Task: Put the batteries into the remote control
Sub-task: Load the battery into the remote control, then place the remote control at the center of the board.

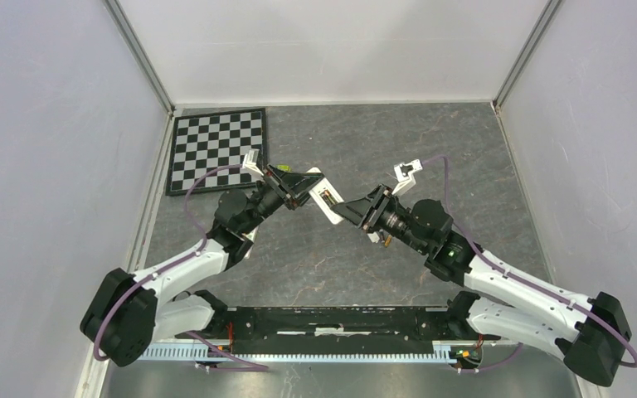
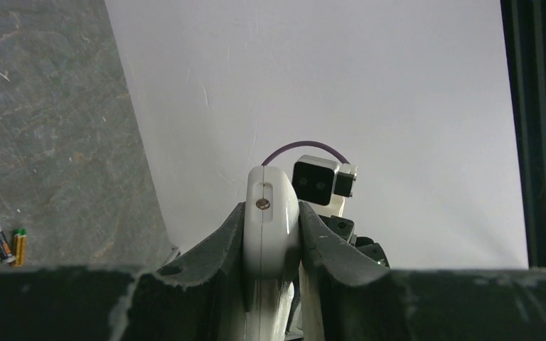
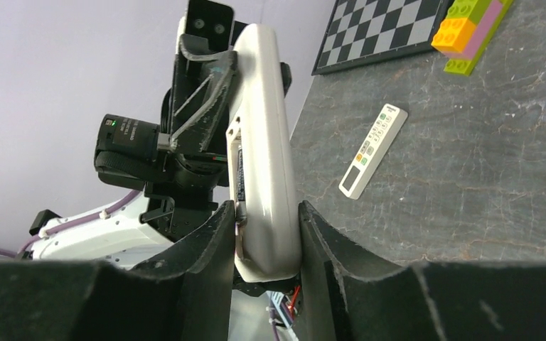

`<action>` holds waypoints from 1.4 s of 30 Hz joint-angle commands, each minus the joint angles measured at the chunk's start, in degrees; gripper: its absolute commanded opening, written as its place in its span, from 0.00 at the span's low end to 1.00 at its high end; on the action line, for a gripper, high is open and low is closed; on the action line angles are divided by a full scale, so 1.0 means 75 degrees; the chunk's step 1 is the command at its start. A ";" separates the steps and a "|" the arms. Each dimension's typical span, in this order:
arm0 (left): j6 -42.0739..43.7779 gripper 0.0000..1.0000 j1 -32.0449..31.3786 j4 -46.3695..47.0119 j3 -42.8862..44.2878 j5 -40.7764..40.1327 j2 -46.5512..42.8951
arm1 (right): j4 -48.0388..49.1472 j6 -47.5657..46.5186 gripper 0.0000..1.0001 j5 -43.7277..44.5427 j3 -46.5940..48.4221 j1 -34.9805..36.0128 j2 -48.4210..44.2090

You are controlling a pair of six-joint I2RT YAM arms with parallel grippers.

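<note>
**Item: remote control** (image 3: 263, 128) — white, slim, hard plastic shell with rounded ends.
Location: held up off the table (image 1: 340, 274), spanning the two sets of jaws with one end in each.

**Left gripper** (image 2: 271, 217): jaws clamped on the remote's narrow edges. The rounded end, with a small screw in it, stands out beyond the fingertips.

**Right gripper** (image 3: 264, 213): jaws pressed against both sides of the other end. Both pads appear to be in contact, so this is judged a grip.

**Handling, remote:** judged light and stiff, smooth and somewhat slippery. A pinch across the long edges near one end suits it and leaves the back face clear. The open battery compartment shows on that face just above the right jaws. The battery cover is off.

**Item: batteries** (image 2: 1, 241) — two seen, small slim cylinders.
Location: side by side on the table, well apart from the left jaws, low and off to their left in the wrist view. Neither gripper touches them.

**Handling, batteries:** judged hard, light, smooth and prone to roll. Best taken across the middle of the barrel with the fingertips only, leaving the ends free to seat against the contacts.

**Also present:**
- A second white remote (image 3: 373, 150), buttons up, flat on the table to the left of the right jaws.
- A coloured toy-brick stack (image 3: 469, 28) and a chessboard (image 1: 217, 151), both beyond it.
</note>
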 commanded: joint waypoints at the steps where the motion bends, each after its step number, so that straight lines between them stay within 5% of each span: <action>1: 0.0482 0.02 -0.0207 0.0757 0.0307 0.0781 -0.0581 | -0.1346 -0.0064 0.36 0.0251 0.0234 -0.0077 0.0533; 10: 0.1412 0.02 -0.0202 -0.0002 0.0620 0.0991 -0.0747 | -0.2056 -0.0605 0.39 0.0632 0.0435 -0.0083 0.1000; 17: 0.3253 0.02 -0.0184 -0.2410 0.0962 0.0397 -0.1410 | -0.1449 -0.1728 0.70 0.0132 0.0341 -0.0321 0.0321; 22: 0.3760 0.02 -0.0172 -0.2994 0.0954 0.0240 -0.1562 | -0.0598 -0.2154 0.87 -0.0579 -0.0038 -0.0358 -0.0552; 31: 0.3662 0.02 -0.0173 -0.2955 0.0898 0.0397 -0.0902 | -0.0979 -0.4225 0.96 -0.0817 0.0062 -0.0341 -0.0685; 36: 0.3557 0.02 -0.0172 -0.3233 0.0930 0.0121 -0.0611 | -0.2479 -0.5531 0.97 0.0375 0.1065 0.0298 0.0389; 42: 0.3553 0.02 -0.0179 -0.3572 0.0970 0.0007 -0.0448 | -0.2267 -0.5860 0.97 0.0808 0.1307 0.0791 0.0905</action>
